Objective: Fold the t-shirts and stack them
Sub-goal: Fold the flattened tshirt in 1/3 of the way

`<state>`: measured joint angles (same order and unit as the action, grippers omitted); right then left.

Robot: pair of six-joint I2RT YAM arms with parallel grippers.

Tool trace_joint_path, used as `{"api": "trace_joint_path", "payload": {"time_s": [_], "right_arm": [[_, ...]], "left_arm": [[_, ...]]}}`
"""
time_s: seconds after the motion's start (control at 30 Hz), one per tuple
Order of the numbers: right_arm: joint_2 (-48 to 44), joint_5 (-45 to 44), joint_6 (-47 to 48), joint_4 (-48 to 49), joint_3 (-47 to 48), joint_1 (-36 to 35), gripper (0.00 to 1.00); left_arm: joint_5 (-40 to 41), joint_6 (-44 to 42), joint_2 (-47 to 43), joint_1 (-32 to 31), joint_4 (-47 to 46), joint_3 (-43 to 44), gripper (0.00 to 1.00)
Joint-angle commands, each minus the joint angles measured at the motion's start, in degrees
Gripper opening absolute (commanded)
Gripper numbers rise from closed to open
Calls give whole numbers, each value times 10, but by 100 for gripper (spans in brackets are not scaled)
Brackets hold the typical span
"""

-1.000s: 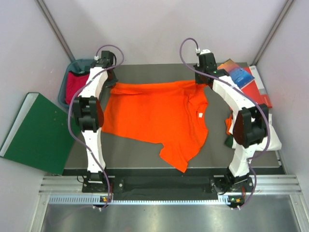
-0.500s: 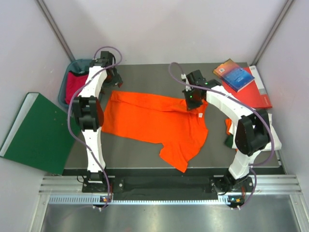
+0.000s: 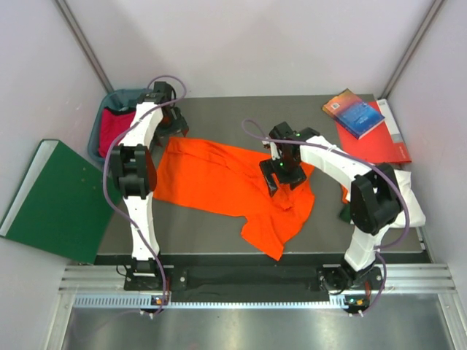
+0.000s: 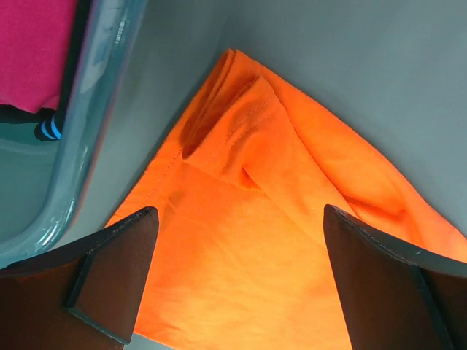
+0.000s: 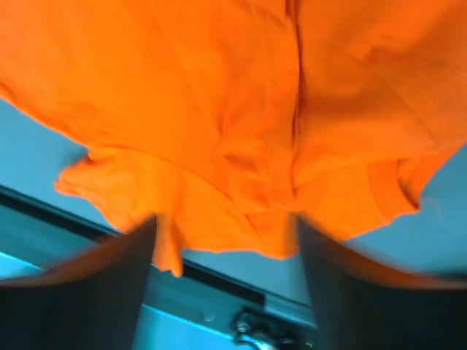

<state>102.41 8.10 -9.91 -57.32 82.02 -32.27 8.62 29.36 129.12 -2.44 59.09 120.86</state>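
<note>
Orange shirt [image 3: 219,179] is mid-table. Soft knit, crumpled rather than flat: a wide band running 10 to 3 o'clock, then a rumpled flap dropping toward 6 and ending in a point near the front edge. The far edge looks doubled over w/ a long crease. Table [image 3: 219,109] is matte dark grey.

L gripper [image 4: 238,219] sits at the shirt's 10 o'clock corner, right by the bin. On its wrist cam both dark fingers [image 4: 109,277] are spread wide w/ nothing between them, just the corner below. You can see the stitched hem and a small folded ridge in the fabric there. Not holding anything afaict.

R gripper [image 3: 279,179] is over the shirt's 2 o'clock part, where the fabric bunches up. Its wrist cam is blurry. Orange folds w/ a seam down the middle fill the view, and the cloth lies below its fingers [image 5: 80,292], which look parted. It's not actually pinching.

Other stuff:
- Teal plastic bin [image 3: 95,138] on the table at 10 o'clock, w/ crimson cloth [image 3: 113,131] in it.
- Stiff flat green board [image 3: 51,197] at 9.
- Blue book [image 3: 354,113] lying on a red book [image 3: 383,142] at 2.
- White cloth [image 3: 412,208] under the R arm at 3-4, w/ bits of dark green and orange poking out its left side.
</note>
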Motion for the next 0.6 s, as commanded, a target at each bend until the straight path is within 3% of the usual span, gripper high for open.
{"api": "trace_joint_path", "payload": {"time_s": [0.0,0.03,0.2,0.3,0.33,0.4,0.57], "right_arm": [[-34,-33,-5,-18,18,-5,94],[-41,-45,-12,-9,35,-4,100],[-15,-70,-24,39,54,5,98],[23,-48,-20,74,46,7,82],[31,-35,-20,83,39,7,67],[47,-25,-15,112,31,7,55],[76,-48,-4,128,20,9,55]], "left_arm": [[-13,-16,-33,-3,-20,-3,99],[-15,-17,-33,-4,-20,-3,99],[-32,-17,-25,-6,-22,-2,99],[-34,-19,-23,-10,-22,-1,99],[-34,-20,-23,-10,-21,-1,99],[-34,-21,-23,-9,-20,-2,99],[-30,-27,-23,-10,-14,-6,99]]}}
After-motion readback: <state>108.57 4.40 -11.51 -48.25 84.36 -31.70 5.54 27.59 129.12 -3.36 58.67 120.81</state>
